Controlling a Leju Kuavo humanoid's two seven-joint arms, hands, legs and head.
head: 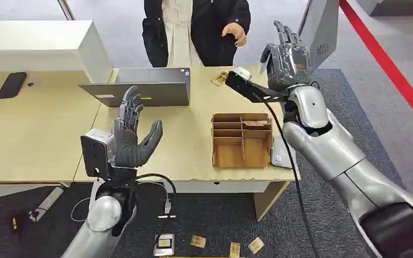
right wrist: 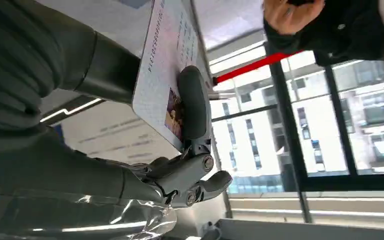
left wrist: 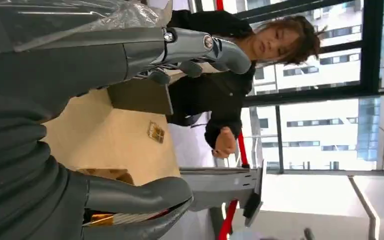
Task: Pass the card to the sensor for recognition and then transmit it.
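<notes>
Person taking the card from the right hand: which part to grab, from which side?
Grab the free end of the card, the printed part clear of the right hand. A finger presses across the photo end, so that end is taken. The person's hand probably does best coming in from its own side.

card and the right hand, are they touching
Touching. The right wrist view shows the card pinched in the right hand, a dark finger pressed flat on its printed face.

A light wooden table (head: 27, 140) stands on dark grey carpet (head: 355, 102), and big windows (left wrist: 325, 125) show bright buildings outside.
</notes>
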